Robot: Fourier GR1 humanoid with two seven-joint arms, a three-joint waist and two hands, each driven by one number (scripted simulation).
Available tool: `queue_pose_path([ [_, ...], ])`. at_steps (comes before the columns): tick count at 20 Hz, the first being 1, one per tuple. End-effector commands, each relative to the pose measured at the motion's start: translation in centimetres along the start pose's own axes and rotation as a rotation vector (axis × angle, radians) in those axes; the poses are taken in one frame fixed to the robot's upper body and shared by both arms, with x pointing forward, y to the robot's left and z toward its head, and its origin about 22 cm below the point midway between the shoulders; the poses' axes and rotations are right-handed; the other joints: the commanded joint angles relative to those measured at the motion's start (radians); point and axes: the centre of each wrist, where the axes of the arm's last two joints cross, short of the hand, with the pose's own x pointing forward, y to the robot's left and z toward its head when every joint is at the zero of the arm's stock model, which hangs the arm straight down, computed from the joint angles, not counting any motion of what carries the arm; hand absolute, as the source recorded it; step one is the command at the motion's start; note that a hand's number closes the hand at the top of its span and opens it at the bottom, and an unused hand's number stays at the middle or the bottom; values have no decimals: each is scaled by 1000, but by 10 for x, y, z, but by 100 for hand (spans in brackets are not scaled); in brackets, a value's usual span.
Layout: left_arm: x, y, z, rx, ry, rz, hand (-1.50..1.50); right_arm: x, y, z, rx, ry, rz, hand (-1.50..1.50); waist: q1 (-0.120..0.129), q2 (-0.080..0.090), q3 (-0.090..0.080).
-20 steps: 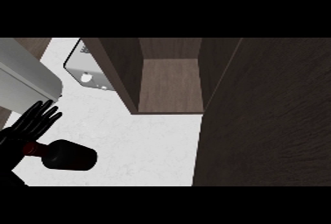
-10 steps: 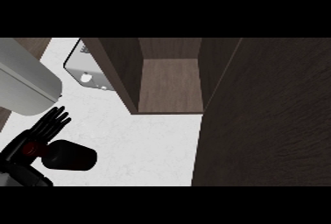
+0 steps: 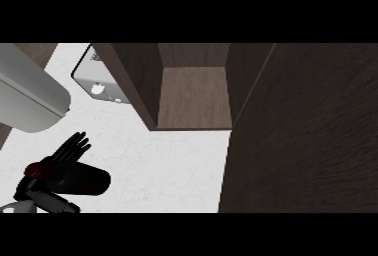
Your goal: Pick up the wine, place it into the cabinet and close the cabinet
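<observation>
Since half a second ago the left hand (image 3: 68,151) has slid a little further right and down across the white counter (image 3: 170,165), and the wine bottle (image 3: 72,178) has stayed about where it was. The grey cylinder (image 3: 29,100) at the upper left also fills more of the view than before.

The left hand shows at the lower left, its black fingers (image 3: 76,145) straight and fanned out, pointing up and to the right just above the bottle. Whether any part of the hand has hold of the bottle cannot be told, since the dark bottle covers the palm. The bottle lies across the hand, its reddish end to the left and its wide dark end to the right. No label or writing can be read on it.

The cabinet (image 3: 193,97) stands open above and to the right, its wooden shelf bare, well apart from the bottle. Its dark door (image 3: 310,135) fills the right side. A pale appliance with small knobs (image 3: 96,82) sits beside the cabinet's left wall.
</observation>
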Motion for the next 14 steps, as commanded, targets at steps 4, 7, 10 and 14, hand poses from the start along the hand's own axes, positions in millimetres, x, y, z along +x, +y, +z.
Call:
queue_pose_path([
  [4, -24, -7, -3, -100, -69, 120, -150, 12, 0, 18, 26, -32, -26, -150, -13, 0, 0],
  [7, -35, -12, -1, -91, -53, 157, -150, 13, -2, 7, 16, -36, -32, -150, -6, 1, 0],
  [10, -33, -7, 0, -136, -46, 217, -150, 13, 5, 6, 16, -11, -30, -150, -9, 1, -2],
  [14, -37, -21, -22, -135, -66, 239, -150, 14, 4, 8, 31, -9, -27, -150, -9, 0, 0],
])
